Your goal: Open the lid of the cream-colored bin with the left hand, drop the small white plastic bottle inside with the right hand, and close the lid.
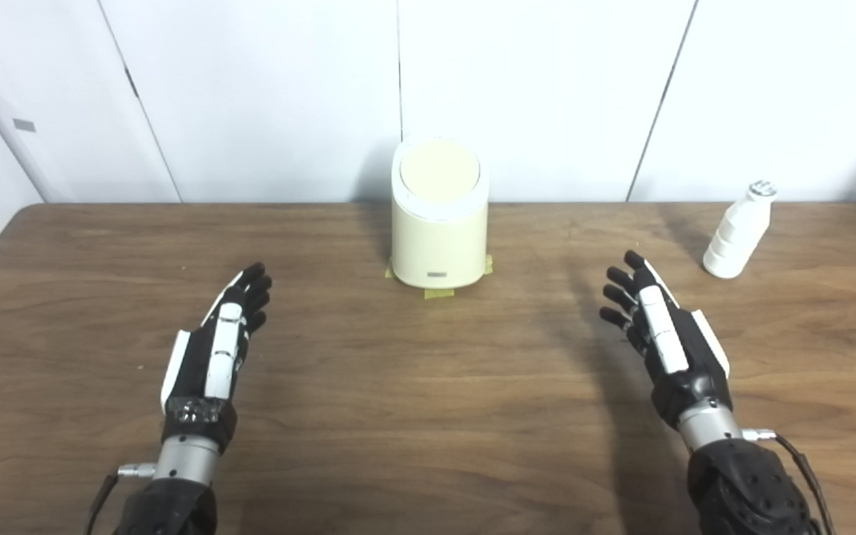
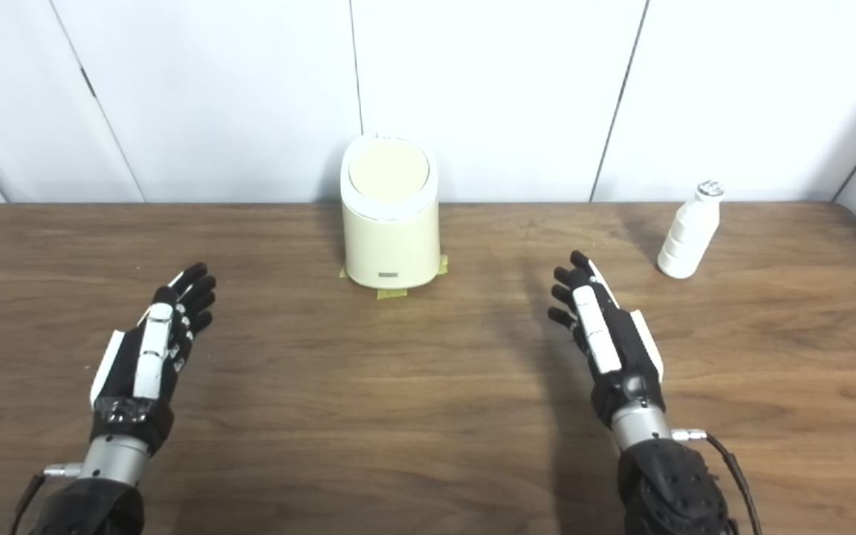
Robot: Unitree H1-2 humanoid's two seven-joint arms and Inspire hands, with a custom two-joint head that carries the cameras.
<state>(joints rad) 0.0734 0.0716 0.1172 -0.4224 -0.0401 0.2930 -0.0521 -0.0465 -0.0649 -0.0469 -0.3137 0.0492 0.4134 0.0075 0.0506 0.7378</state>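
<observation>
The cream-colored bin (image 1: 439, 236) stands upright at the back middle of the wooden table, its round lid (image 1: 439, 169) shut. The small white plastic bottle (image 1: 737, 231) stands upright at the back right. My left hand (image 1: 216, 344) is open and empty over the table, to the front left of the bin. My right hand (image 1: 658, 334) is open and empty, to the front left of the bottle and apart from it. Both hands also show in the right eye view, left hand (image 2: 151, 348) and right hand (image 2: 608, 336).
The wooden table (image 1: 428, 416) runs to a white panelled wall (image 1: 547, 89) just behind the bin. Yellow tape strips (image 1: 439, 293) mark the bin's base. The table's corners are rounded at the back left and back right.
</observation>
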